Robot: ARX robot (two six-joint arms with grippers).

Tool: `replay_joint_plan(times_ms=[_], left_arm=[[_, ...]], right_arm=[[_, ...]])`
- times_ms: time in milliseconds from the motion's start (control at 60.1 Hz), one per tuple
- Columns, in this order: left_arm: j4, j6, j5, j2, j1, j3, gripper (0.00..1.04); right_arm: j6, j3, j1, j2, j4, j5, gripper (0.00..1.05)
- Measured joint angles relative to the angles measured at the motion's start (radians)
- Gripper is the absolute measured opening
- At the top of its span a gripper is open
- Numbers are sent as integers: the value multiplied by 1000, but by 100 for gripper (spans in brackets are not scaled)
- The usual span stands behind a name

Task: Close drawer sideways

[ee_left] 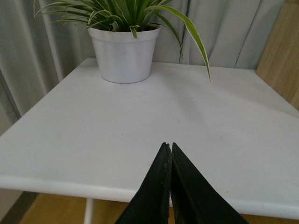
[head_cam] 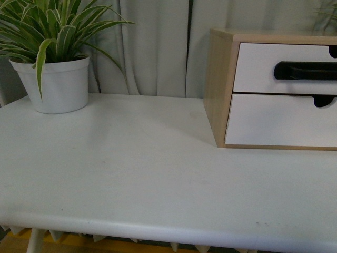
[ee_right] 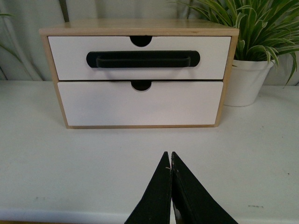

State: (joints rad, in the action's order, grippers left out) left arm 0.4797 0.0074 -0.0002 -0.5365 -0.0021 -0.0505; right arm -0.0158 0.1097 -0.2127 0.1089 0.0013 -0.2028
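Front view: the drawer sits uppermost in the cabinet, seemingly flush; no arm shows.

Left wrist view: left gripper pressed together, empty.

Right wrist view: right gripper likewise, facing the cabinet; closing looks finished, perhaps only retreat remains.

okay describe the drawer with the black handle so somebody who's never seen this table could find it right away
On the white table stands a small light-wood cabinet with two white drawer fronts stacked one above the other. The drawer you want is the upper one. It alone carries a long black bar handle across its front; the lower drawer has only a curved notch in its top edge.
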Motion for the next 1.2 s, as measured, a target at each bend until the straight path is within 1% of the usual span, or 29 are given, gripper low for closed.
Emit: replay_joint_plan(times_ms=[116,150,200,250,283,649,1015,1115,1198], left_arm=[[-31,-3,0,49,0,17,4],[-10,-4,0,56,0,30,4],[-16,-5,0,68,0,42,4],[-33,-6,-2,87,0,42,4],[-48,-6,1,102,0,42,4],[-203,-6,0,264,0,42,4],[-300,-6,0,361,0,42,4],[-454,-7,0,480,0,41,4],[-475,-7,0,530,0,41,4]], right_arm=[[1,-20,49,-20,-2,48,1],[3,-24,95,-30,-8,120,1],[3,-30,160,-38,-8,180,1],[3,-35,196,-45,-8,188,1],[3,-38,203,-48,-8,188,1],[3,-103,209,-103,-5,199,1],[3,-103,209,-105,-5,199,1],[3,-103,209,-105,-5,199,1],[3,-103,209,-105,-5,199,1]])
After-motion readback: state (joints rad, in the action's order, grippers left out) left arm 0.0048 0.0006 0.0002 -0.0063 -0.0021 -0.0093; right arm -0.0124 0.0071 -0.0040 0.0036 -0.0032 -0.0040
